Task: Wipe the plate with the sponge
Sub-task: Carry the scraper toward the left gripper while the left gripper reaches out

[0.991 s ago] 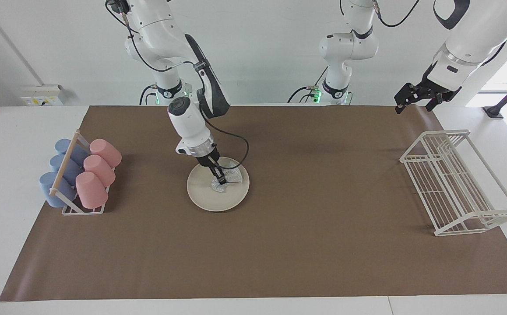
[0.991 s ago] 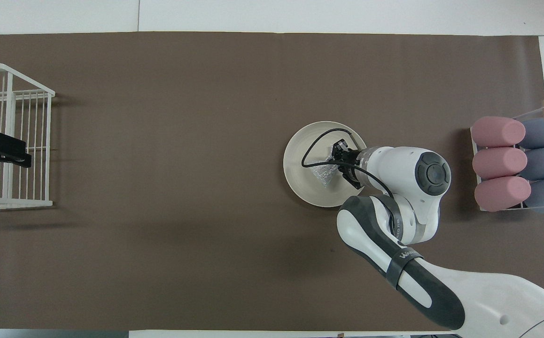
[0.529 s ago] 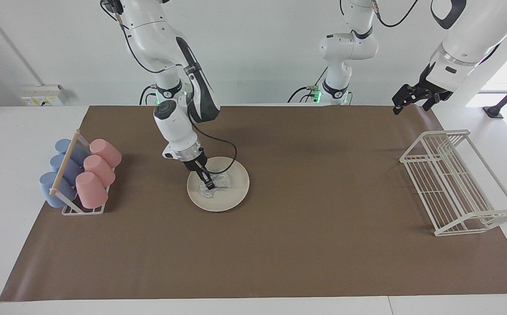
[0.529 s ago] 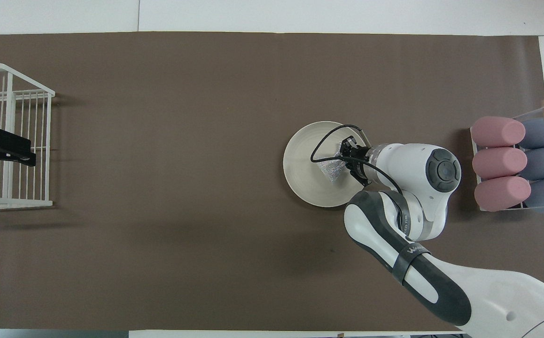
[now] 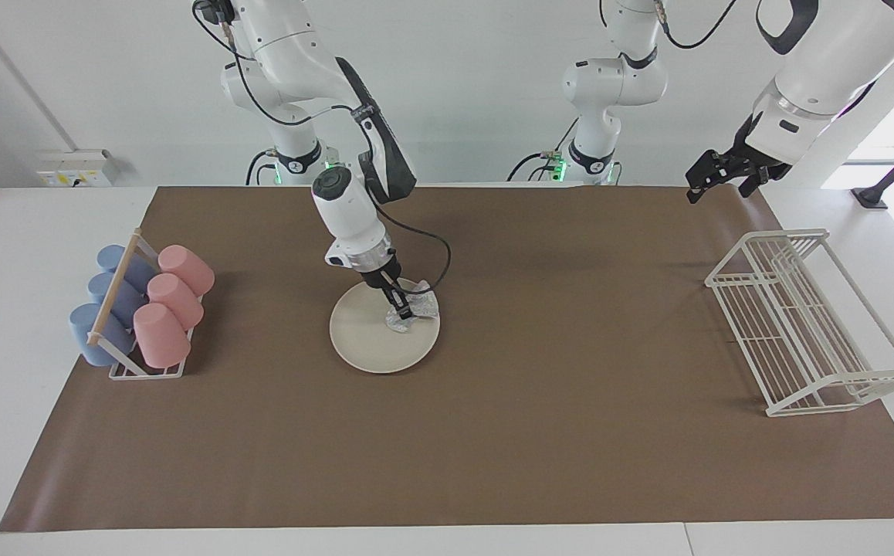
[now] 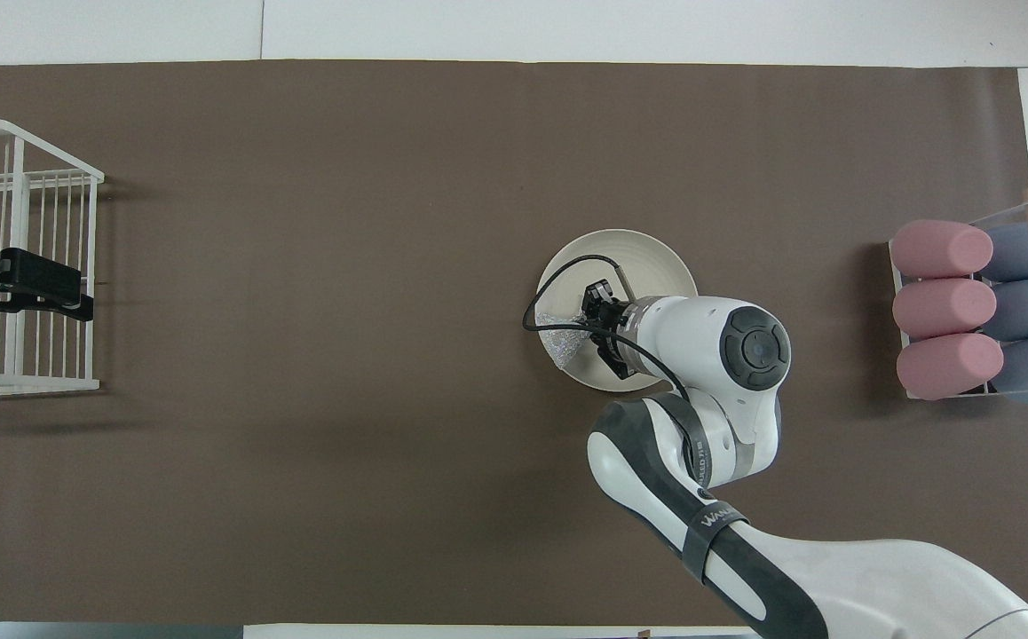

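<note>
The cream-white plate (image 5: 370,347) lies on the brown mat, toward the right arm's end of the table; it also shows in the overhead view (image 6: 620,257). My right gripper (image 5: 401,313) points down onto the plate and is shut on the glittery silver sponge (image 5: 418,305). It presses the sponge on the plate's rim area toward the left arm's end. In the overhead view the sponge (image 6: 563,342) shows beside the right gripper (image 6: 592,330). My left gripper (image 5: 713,177) waits raised over the left arm's end of the table (image 6: 35,284).
A white wire dish rack (image 5: 802,324) stands at the left arm's end; it also shows in the overhead view (image 6: 17,257). A holder with pink and blue cups (image 5: 142,305) stands at the right arm's end, also in the overhead view (image 6: 976,311).
My right gripper dragged the sponge across the plate toward the right arm's end, then back toward the left arm's end. The left gripper drifted slightly.
</note>
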Controlling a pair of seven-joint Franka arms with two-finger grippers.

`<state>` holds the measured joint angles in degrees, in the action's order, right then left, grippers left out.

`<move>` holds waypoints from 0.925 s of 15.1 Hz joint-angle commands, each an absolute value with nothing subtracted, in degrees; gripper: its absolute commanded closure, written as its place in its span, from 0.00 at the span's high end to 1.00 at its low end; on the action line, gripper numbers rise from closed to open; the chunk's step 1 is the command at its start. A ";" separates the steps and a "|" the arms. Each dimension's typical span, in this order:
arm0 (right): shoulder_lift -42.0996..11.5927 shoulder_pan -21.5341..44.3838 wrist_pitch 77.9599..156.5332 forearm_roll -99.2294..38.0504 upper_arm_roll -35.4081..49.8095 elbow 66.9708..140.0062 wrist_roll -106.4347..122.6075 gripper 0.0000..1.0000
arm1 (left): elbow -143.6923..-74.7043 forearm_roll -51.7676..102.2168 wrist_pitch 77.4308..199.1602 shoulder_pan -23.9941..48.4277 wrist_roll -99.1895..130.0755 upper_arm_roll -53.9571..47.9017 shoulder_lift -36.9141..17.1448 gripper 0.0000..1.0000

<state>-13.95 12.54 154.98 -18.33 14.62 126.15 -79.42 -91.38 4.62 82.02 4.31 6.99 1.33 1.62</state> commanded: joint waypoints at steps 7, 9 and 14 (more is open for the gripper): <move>-12.03 18.97 122.11 -6.44 14.76 98.13 -111.74 0.00 | -103.94 20.97 89.90 3.34 14.58 2.20 8.16 1.00; -15.02 22.92 117.44 -4.14 14.68 89.60 -122.21 0.00 | -109.39 27.38 93.76 3.69 16.94 2.11 10.88 1.00; -15.38 31.45 113.82 2.00 14.59 86.75 -134.36 0.00 | -120.05 46.63 102.13 3.78 17.85 1.76 12.67 1.00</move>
